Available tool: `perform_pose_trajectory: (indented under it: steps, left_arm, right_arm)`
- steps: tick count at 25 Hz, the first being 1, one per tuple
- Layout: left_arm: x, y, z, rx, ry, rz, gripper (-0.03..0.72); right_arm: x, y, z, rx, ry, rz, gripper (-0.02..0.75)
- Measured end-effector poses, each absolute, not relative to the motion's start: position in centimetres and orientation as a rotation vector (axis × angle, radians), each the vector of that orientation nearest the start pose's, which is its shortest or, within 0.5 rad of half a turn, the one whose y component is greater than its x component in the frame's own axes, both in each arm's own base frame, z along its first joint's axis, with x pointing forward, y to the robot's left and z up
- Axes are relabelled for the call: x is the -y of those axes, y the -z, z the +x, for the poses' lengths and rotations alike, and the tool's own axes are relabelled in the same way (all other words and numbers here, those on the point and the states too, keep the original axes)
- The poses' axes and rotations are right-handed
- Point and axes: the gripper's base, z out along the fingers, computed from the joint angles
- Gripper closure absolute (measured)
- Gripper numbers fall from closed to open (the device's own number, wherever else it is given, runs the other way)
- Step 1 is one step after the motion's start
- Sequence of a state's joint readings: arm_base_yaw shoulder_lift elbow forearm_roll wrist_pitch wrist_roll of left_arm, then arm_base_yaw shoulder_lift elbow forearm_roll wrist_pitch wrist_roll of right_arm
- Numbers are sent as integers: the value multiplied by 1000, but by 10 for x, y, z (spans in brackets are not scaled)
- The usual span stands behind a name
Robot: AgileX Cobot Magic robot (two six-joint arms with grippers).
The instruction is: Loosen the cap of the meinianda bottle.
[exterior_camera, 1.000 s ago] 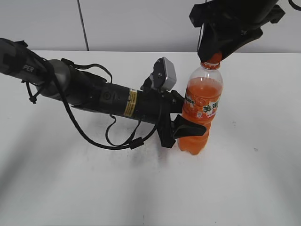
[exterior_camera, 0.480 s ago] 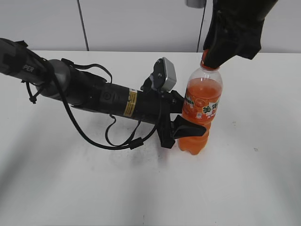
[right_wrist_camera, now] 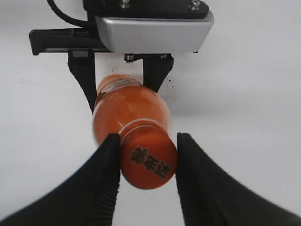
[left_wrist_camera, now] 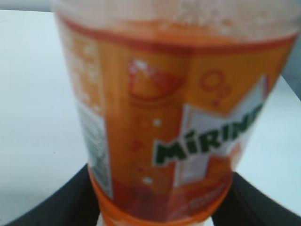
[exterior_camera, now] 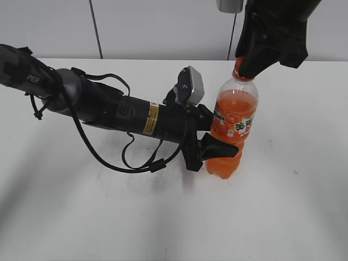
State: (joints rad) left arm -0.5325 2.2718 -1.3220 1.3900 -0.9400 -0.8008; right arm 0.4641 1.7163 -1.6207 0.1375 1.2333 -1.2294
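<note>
The meinianda bottle [exterior_camera: 234, 122] stands upright on the white table, filled with orange drink, with an orange label. My left gripper [exterior_camera: 217, 150] is shut on its lower body from the left; the left wrist view shows the label [left_wrist_camera: 164, 117] close up between the dark jaws [left_wrist_camera: 155, 209]. My right gripper [exterior_camera: 247, 66] comes down from above and is shut on the orange cap [exterior_camera: 237, 69], mostly hiding it. In the right wrist view the cap [right_wrist_camera: 148, 162] sits between both fingers [right_wrist_camera: 146, 141], which touch its sides, and the bottle [right_wrist_camera: 127, 106] runs away below it.
The left arm [exterior_camera: 109, 111] with a looping black cable [exterior_camera: 130, 157] lies across the table's left half. The white table [exterior_camera: 81, 217] spreads around the bottle. A grey wall [exterior_camera: 163, 27] stands behind. The right gripper's camera housing [right_wrist_camera: 150, 33] shows above the bottle.
My right gripper has turned around the cap and now covers more of it. The bottle and the left arm have stayed in place.
</note>
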Motion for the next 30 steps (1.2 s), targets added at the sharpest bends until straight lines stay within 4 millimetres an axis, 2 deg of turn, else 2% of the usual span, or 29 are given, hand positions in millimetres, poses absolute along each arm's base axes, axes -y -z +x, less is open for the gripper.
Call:
perform_pose_trajectory:
  steps: [6,11,14,17,19,21,26,30]
  left_arm:
    - [284,-105,339,-1526,1029,1419,286]
    - [284,-105,339,-1526,1029,1419,286]
    - [284,-105,339,-1526,1029,1419,286]
    - [284,-105,339,-1526,1029,1419,286]
    - [284,-105,339,-1526,1029,1419,286]
    - [284,-106,339,-1525,1030,1419,286]
    - [284,-106,339,-1526,1030,1419,286]
    - [284,-106,339,-1525,1031,1419,286]
  right_arm:
    - [-171,-335,315,-1857,7,-2059,318]
    - [-174,-360,297,-1846,-141,-1918,256]
    - [-171,-377,286,-2023,-243,-1662,250]
    - [-166,-382,284,-2333,-320,-1237,248]
    - [-163,-381,285,-2494,-350,-943,248]
    - [-162,-379,287,-2557,-352,-813,248]
    - [-168,-357,302,-2651,-348,-747,248]
    - [-170,-336,315,-2719,-278,-722,248]
